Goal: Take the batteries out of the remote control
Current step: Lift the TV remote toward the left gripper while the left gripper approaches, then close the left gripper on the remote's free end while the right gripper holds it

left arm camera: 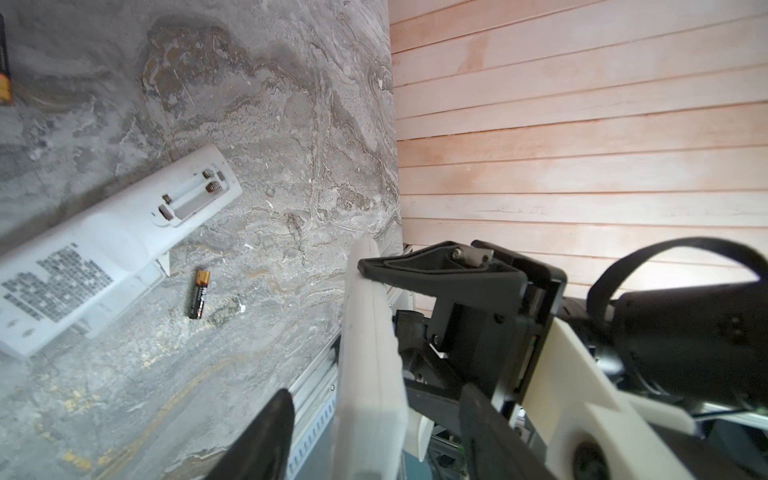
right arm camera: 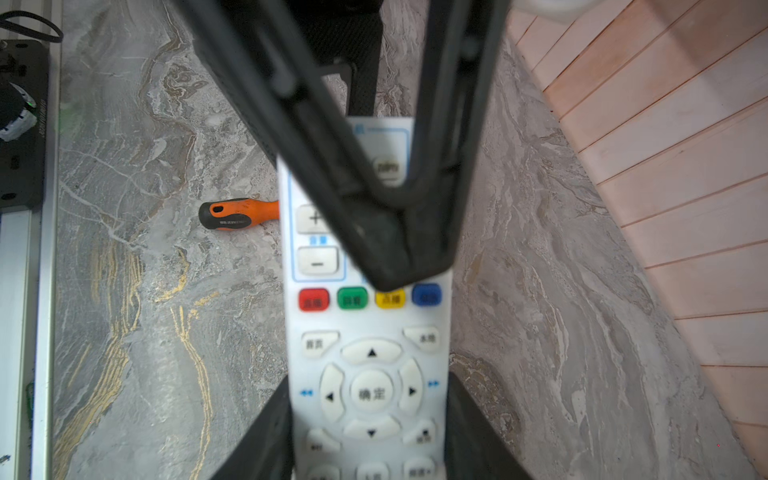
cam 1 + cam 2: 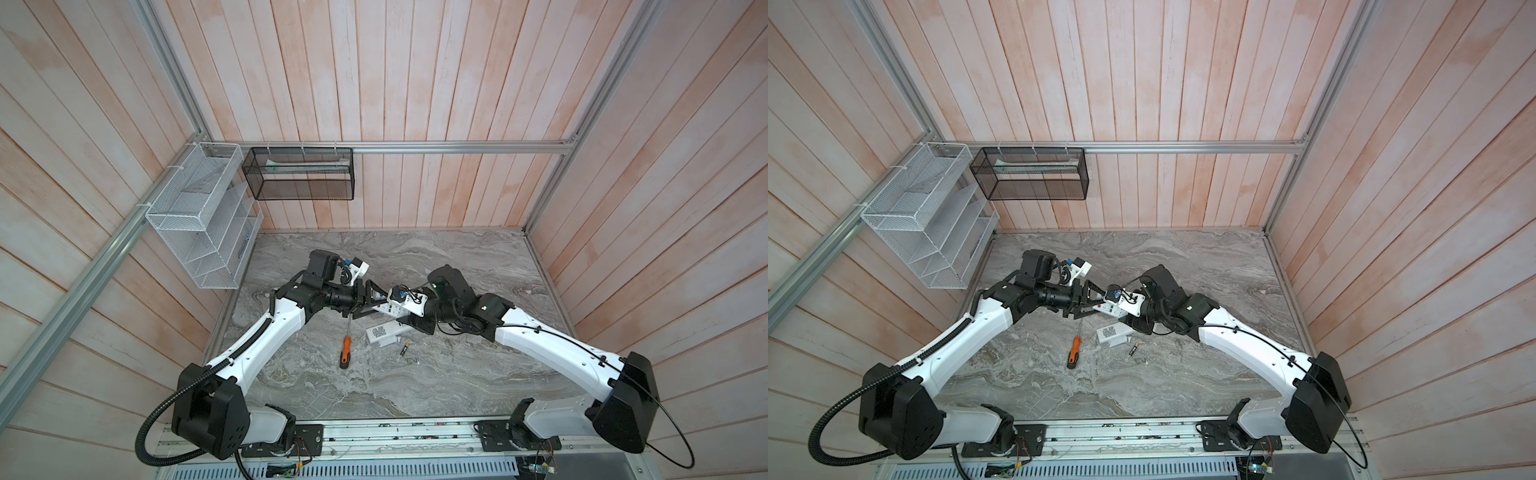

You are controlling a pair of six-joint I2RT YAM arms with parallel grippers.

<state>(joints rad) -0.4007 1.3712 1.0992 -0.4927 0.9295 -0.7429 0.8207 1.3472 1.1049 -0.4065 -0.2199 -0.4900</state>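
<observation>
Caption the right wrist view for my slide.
Right end effector grips the white remote; left end effector straddles it; screwdriver on the marble table.

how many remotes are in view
2. The buttoned remote is gripped by the right end effector; the face-down remote lies on the table, battery bay open.

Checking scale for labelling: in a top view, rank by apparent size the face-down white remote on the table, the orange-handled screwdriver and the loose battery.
1. face-down remote, broadest, though partly hidden.
2. screwdriver, about as long, far slimmer.
3. battery, clearly smallest.
</observation>
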